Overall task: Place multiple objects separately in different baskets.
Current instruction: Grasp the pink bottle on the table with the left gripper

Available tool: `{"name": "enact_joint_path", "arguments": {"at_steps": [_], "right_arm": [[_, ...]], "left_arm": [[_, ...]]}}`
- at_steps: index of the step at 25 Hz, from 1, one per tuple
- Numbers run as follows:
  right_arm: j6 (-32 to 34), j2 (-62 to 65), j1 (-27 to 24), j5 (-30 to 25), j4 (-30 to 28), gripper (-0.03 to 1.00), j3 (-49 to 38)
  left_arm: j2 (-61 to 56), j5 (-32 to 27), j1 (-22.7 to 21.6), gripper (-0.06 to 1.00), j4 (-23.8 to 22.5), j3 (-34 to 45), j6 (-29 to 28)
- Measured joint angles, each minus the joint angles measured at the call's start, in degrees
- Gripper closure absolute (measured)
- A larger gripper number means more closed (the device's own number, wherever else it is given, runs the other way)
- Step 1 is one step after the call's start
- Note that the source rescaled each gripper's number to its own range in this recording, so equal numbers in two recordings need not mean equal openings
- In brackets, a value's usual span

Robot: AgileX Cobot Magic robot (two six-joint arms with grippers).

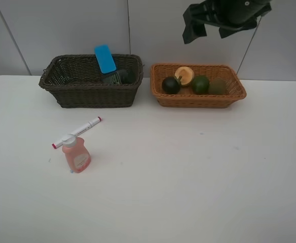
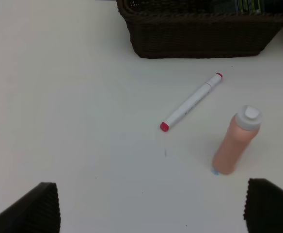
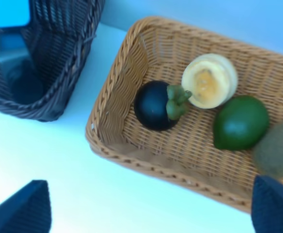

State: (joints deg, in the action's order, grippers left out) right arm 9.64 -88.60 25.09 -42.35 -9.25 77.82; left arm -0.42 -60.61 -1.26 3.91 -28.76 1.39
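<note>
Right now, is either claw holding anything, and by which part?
Nothing is held. The left gripper hangs open near the red-capped marker; the right gripper hangs open above the tan wicker basket.

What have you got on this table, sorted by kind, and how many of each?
Fruit: 4 (mangosteen, peach, green fruit, kiwi)
Bottles: 2 (pink bottle, dark grey bottle)
Marker: 1
Blue block: 1
Baskets: 2 (dark brown basket, tan basket)
Total: 10
</note>
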Motion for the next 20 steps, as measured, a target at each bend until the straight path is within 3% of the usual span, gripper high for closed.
{"name": "enact_joint_path", "arguments": {"at_steps": [6,20], "right_arm": [[-0.1,16.9,0.0,2.3,-1.2,-0.03,-12.3],[-0.1,55.8,0.0,0.1,-1.1,-0.03,-37.3]], "left_arm": [[0.0,0.0,0.0,-0.05,0.0,0.0,0.0],[0.0,0.0,0.0,-0.05,0.0,0.0,0.0]]}}
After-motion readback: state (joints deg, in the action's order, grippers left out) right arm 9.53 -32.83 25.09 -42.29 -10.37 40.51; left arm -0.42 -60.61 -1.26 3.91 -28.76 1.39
